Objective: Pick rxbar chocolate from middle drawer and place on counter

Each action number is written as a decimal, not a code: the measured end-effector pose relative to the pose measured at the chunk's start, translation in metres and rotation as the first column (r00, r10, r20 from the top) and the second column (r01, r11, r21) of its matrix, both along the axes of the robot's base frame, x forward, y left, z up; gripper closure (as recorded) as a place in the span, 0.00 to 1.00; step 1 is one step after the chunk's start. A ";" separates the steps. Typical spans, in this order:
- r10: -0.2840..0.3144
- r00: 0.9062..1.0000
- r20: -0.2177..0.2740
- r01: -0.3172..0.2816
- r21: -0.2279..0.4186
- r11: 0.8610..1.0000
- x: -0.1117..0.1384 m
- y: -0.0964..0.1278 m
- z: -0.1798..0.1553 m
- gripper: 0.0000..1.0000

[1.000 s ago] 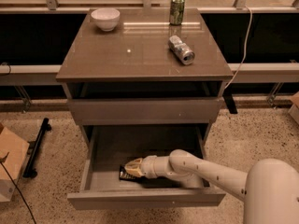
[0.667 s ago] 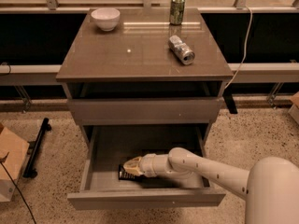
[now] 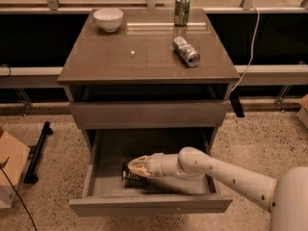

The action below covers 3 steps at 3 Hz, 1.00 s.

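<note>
The open middle drawer [image 3: 149,205] holds the rxbar chocolate [image 3: 131,176] near its front. The gripper [image 3: 136,166] sits right over the bar; whether it grips cannot be told. On the counter [image 3: 144,57] are a white bowl [image 3: 108,19], an upright green can [image 3: 182,9] and a silver can [image 3: 186,51] lying on its side.

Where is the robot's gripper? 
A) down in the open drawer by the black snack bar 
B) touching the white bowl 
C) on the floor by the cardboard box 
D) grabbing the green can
A: the gripper is down inside the open middle drawer, right at the rxbar chocolate, well below the counter.
</note>
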<state>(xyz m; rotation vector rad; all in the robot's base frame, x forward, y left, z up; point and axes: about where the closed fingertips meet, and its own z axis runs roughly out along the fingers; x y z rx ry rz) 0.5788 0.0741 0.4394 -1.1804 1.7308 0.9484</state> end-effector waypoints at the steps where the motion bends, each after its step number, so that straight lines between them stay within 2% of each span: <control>1: 0.009 1.000 0.030 -0.009 0.019 1.000 -0.011 -0.009 0.032 1.00; 2: 0.049 0.998 0.044 -0.050 0.030 0.998 -0.018 -0.022 0.074 1.00; 3: 0.099 0.992 0.074 -0.101 0.023 0.995 -0.028 -0.034 0.124 1.00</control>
